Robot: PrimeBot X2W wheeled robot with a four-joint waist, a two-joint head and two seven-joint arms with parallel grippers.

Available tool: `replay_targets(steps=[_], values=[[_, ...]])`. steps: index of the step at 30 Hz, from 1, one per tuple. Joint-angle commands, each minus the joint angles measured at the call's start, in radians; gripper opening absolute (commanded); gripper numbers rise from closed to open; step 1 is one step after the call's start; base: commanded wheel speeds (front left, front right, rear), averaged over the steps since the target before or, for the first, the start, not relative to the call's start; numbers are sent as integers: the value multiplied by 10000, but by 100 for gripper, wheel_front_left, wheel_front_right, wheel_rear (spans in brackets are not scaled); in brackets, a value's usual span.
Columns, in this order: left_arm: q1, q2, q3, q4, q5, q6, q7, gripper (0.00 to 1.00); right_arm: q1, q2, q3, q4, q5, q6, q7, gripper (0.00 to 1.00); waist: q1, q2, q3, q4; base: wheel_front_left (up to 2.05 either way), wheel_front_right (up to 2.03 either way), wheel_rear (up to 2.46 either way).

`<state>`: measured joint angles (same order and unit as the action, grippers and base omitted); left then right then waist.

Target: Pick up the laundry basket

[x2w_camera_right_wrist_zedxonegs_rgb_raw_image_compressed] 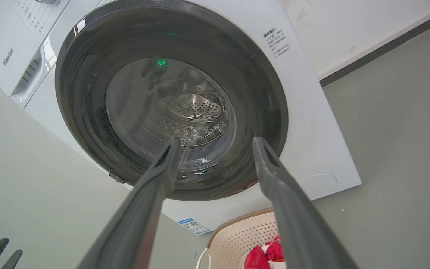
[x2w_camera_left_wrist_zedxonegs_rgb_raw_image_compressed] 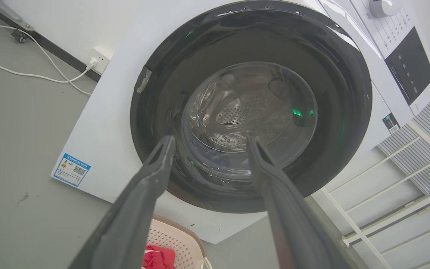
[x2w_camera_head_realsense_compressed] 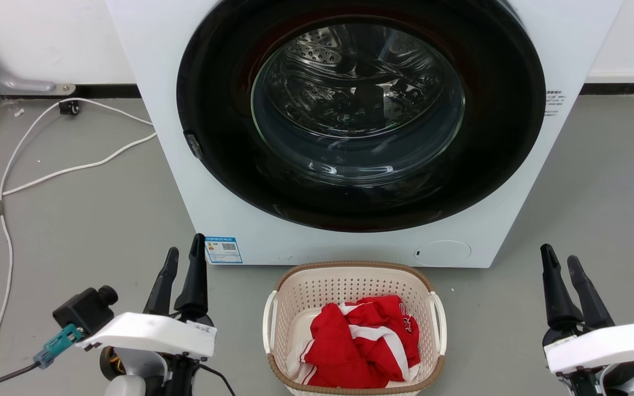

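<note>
Flanking cream perforated plastic laundry basket [x2w_camera_head_realsense_compressed: 344, 265] at 6 o'clock | left claw [x2w_camera_head_realsense_compressed: 185, 247], right claw [x2w_camera_head_realsense_compressed: 560, 256] both parted, empty | risk: uneven grips could tilt it, spilling red-and-white garment [x2w_camera_head_realsense_compressed: 361, 341]

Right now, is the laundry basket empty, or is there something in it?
Not empty. The laundry basket holds a crumpled red and white garment that covers most of its floor and sits below the rim.

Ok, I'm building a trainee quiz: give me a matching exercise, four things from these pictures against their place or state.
1 cream perforated plastic laundry basket
2 crumpled red-and-white garment
3 round dark glass washer door
4 left gripper

A shut
B open, holding nothing
C on the grey floor before the white washer
D inside the basket

Pairs: 1-C, 2-D, 3-A, 4-B
</note>
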<state>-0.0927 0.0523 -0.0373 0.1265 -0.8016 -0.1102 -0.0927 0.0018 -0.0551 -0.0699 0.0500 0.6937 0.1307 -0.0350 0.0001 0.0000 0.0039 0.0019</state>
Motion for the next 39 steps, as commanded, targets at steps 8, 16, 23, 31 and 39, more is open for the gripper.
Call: replay_targets(steps=[8, 16, 23, 31, 39], values=[[-345, 106, -343, 26, 1849, 134, -367, 100, 73, 17, -23, -315, -1785, 0, -142, 100, 0, 0, 4, 1, 0, 0, 0], [-446, 205, -490, 315, 2869, 246, -579, 100, 115, 25, 16, -289, -2868, 0, -229, 100, 0, 0, 27, -8, 0, 0, 0], [-558, 280, -651, 564, 3782, 384, -781, 100, 145, 33, 45, -244, -3880, 0, -238, 100, 0, 0, 56, 1, 0, 0, 0], [-687, 351, -752, 749, 4598, 561, -972, 100, 143, 41, 10, -246, -4873, 0, -244, 100, 0, 0, 70, 10, 0, 0, 0], [-653, 422, -809, 778, 5278, 738, -1147, 100, 201, 46, 54, -335, -5718, -1, -331, 100, 0, 0, 112, 28, 0, 0, 0]])
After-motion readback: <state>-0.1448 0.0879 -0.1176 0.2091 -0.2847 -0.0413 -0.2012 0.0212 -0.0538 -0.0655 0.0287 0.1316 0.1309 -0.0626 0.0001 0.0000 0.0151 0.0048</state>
